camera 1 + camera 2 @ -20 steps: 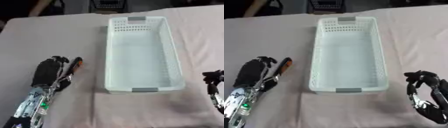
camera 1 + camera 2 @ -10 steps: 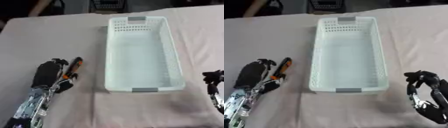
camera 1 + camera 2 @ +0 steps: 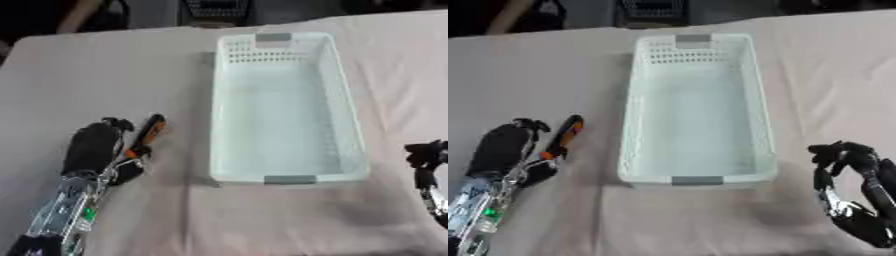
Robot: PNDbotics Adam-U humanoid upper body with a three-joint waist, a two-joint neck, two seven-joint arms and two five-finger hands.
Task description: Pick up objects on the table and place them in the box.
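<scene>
An orange and black tool (image 3: 147, 135), long and thin, lies on the cloth left of the white box (image 3: 346, 100). My left hand (image 3: 92, 147) rests just left of it at the lower left. Its fingers curl beside the tool's shaft and its thumb (image 3: 128, 171) presses against the tool's near end. The box is a long slotted basket with grey end handles, and its inside shows nothing. My right hand (image 3: 855, 160) stands at the lower right, right of the box's near corner, fingers up and relaxed, holding nothing.
A beige cloth (image 3: 105, 70) covers the table. A dark wire basket (image 3: 219, 7) stands beyond the far edge, and a person's arm (image 3: 79, 15) shows at the far left, off the table.
My left hand has slid slightly toward the near edge alongside the tool, and its thumb has come in against the tool's near end. The tool, box and right hand stay put.
</scene>
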